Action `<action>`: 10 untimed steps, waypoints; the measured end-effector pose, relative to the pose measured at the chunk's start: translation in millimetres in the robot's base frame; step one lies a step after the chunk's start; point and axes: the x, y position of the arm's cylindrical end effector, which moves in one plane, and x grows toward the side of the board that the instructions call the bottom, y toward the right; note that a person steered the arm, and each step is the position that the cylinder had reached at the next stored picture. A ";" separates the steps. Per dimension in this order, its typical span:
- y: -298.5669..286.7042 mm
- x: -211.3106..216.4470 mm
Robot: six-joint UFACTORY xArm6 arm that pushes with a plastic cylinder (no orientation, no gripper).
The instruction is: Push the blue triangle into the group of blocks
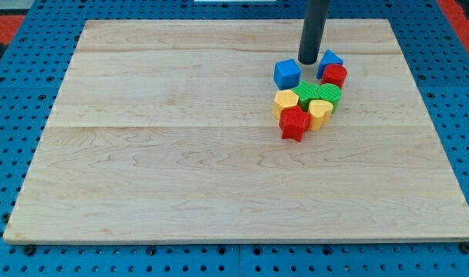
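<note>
The blue triangle sits at the upper right of a tight group of blocks, touching a red block just below it. My tip stands between the blue triangle on its right and a blue cube at its lower left. Below them lie a green block, a second green block, a yellow block, a second yellow block and a red star-shaped block. The rod comes down from the view's top.
The blocks rest on a light wooden board that lies on a blue perforated table. The group sits in the board's upper right part.
</note>
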 end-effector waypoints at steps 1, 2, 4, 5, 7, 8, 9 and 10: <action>-38.1 3.9; -53.4 18.2; -53.4 63.0; -46.1 41.3; 33.3 -17.4; 82.0 -18.8; 96.0 -27.2; 107.9 -24.9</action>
